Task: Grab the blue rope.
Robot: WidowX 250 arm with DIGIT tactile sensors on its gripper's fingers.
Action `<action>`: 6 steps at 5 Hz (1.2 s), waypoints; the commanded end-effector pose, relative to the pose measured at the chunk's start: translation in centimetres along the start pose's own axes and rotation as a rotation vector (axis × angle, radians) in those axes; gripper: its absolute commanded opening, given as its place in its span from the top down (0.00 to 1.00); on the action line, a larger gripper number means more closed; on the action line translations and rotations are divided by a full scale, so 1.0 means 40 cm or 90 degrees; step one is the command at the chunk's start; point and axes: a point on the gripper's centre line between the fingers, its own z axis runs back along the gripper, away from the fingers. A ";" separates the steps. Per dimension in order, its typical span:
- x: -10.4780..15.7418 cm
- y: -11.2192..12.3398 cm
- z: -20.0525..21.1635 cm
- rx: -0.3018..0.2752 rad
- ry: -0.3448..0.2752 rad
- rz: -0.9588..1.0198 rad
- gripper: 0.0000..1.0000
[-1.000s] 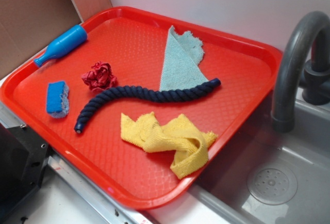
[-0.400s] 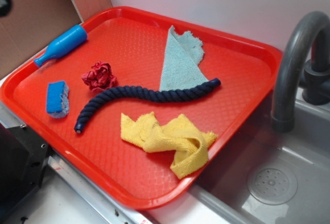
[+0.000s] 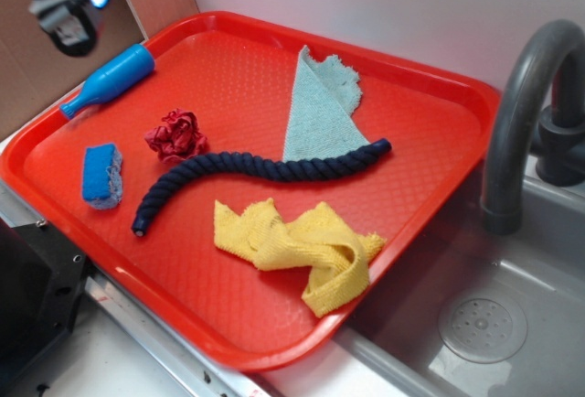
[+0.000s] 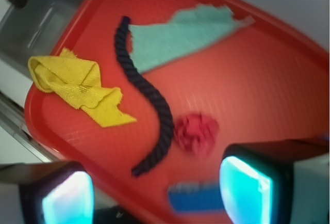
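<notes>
Wrist view: hand [image 4: 154, 193] wide and empty above blue rope [image 4: 149, 100], flanked by red rag [image 4: 196, 133] and yellow cloth [image 4: 77, 87].

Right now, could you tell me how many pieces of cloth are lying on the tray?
3: the teal cloth at the back, the yellow cloth in front, the crumpled red cloth left of the blue rope. None appears hidden.

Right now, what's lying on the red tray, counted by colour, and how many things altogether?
Blue: 3, the blue rope, bottle and sponge
Red: 1, the crumpled cloth
Yellow: 1, the cloth
Pale green: 1, the cloth
Total: 6 on the tray
</notes>
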 end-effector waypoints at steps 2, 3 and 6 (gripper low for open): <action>0.088 -0.016 -0.176 0.031 0.039 -0.157 0.00; 0.096 -0.010 -0.236 0.001 0.058 -0.194 0.00; 0.082 -0.019 -0.364 0.058 0.145 -0.221 0.00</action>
